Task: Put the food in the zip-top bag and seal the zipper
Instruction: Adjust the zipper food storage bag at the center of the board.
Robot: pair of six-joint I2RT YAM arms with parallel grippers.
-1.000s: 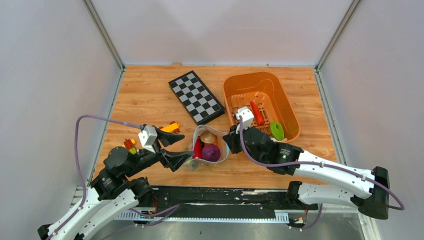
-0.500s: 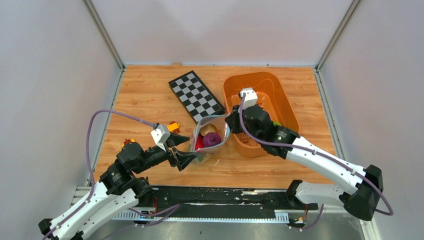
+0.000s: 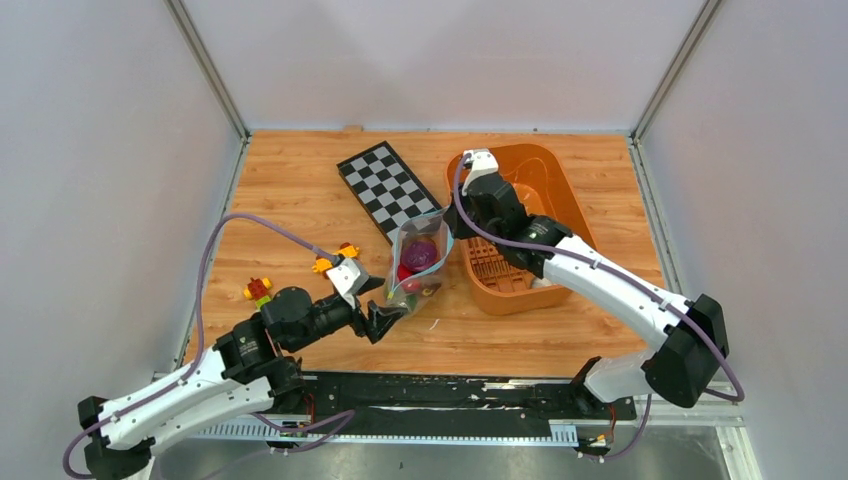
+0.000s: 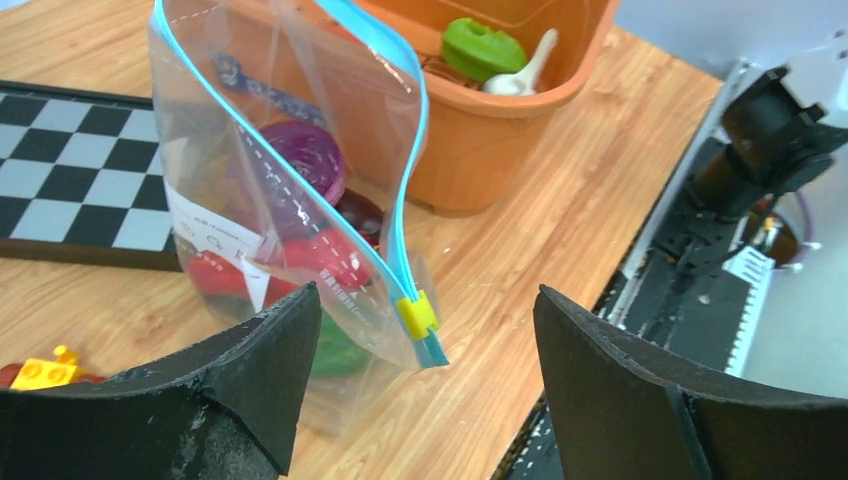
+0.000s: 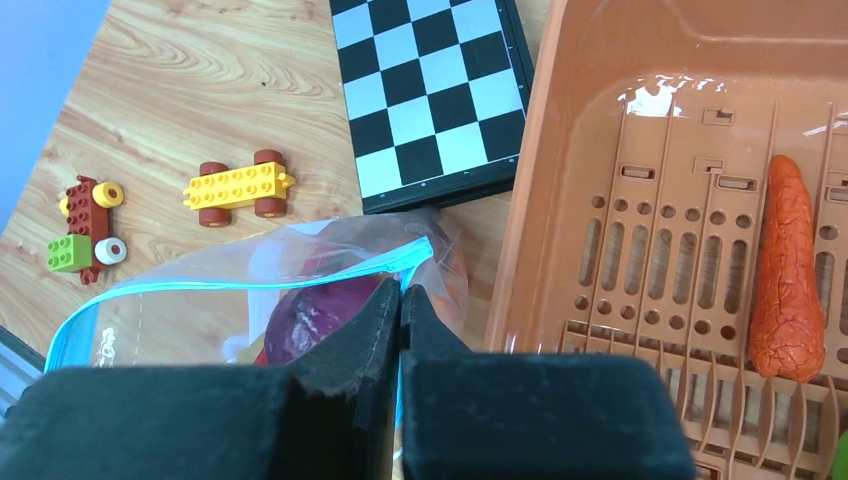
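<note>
The clear zip-top bag [image 3: 415,268] hangs upright between the arms, its bottom on the table. It holds a purple onion [image 4: 305,168], a red piece [image 4: 325,255] and a green piece [image 4: 335,355]. The light-blue zipper [image 4: 392,190] stands partly open, with a yellow slider [image 4: 417,316] at its low end. My right gripper [image 5: 400,292] is shut on the zipper's top corner and also shows in the top view [image 3: 448,222]. My left gripper [image 4: 425,295] is open, its jaws on either side of the slider and apart from it. An orange carrot [image 5: 788,280] and a green piece [image 4: 480,48] lie in the basket.
The orange basket [image 3: 520,150] stands to the right of the bag. A folded checkerboard [image 3: 392,193] lies at the bag's far left. A yellow toy car [image 3: 330,262] and brick pieces [image 3: 258,290] sit behind my left arm. The table's front rail runs close below the bag.
My right gripper has moved the bag's zipper corner back toward the basket. My left gripper moved down, still open.
</note>
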